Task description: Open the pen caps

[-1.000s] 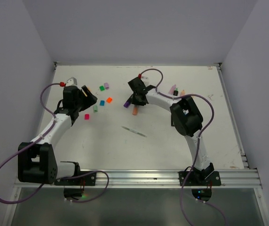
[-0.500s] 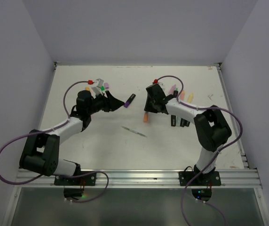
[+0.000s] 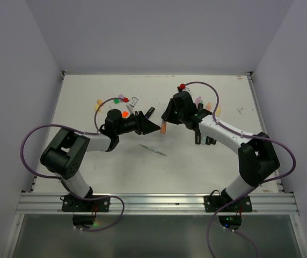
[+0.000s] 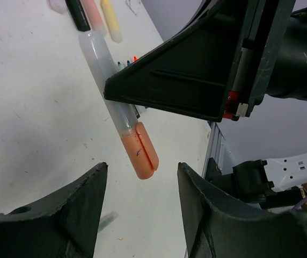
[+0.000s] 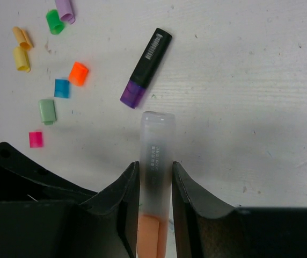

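The right gripper (image 5: 154,166) clamped a frosted highlighter barrel (image 5: 156,134), its orange cap (image 4: 140,153) still on and pointing into the left gripper (image 4: 141,171), whose jaws gaped wide either side of it (touching neither). Loose caps (image 5: 78,73) and a black purple-capped highlighter (image 5: 149,60) lay on the counter (image 5: 250,80).

Eight loose caps ahead and left of the right claw (image 5: 154,167): two yellow caps (image 5: 19,58), one lilac cap (image 5: 65,9), one green cap (image 5: 54,21), one orange cap (image 5: 78,73), one blue cap (image 5: 61,88), one pale green cap (image 5: 46,111), one pink cap (image 5: 35,139). Two capped highlighters: one black highlighter (image 5: 151,52) ahead, one frosted highlighter (image 5: 156,141) in its grip.
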You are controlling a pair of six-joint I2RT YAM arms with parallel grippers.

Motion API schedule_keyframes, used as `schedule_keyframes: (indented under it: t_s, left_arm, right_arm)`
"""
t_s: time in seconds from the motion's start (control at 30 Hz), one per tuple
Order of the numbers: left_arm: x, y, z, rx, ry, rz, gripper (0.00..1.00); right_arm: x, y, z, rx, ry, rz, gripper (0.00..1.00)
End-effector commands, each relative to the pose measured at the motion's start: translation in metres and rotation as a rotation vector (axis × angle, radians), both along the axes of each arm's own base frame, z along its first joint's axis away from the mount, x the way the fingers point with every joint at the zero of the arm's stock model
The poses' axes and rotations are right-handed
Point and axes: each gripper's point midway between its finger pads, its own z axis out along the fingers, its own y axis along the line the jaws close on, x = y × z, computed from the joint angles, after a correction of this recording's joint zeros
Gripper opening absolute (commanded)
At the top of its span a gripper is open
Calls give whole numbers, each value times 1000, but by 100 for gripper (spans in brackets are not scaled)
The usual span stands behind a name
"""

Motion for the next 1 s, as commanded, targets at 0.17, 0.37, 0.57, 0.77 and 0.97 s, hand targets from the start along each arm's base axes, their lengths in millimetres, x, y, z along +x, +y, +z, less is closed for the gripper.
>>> schedule_keyframes:
  t_s: [0.17,0.37,0.57,0.77,0.97]
  left_arm:
    - [-1,-25,23,-42,-79,-45,57]
    - [0,-33,14,-23,-47,-50,57]
    - [3,-35,-2,10,-4,-38,56]
    - [4,-40,0,10,4,-35,50]
    - [7,-43,6,-2,4,-38,41]
  right_arm:
    - [3,10,42,86,-80,1,0]
    - [2,12,45,91,-85,-1,0]
    - [1,9,52,86,-100,-7,0]
    - [0,9,55,93,-106,-8,0]
    - [-1,10,55,92,-103,-7,0]
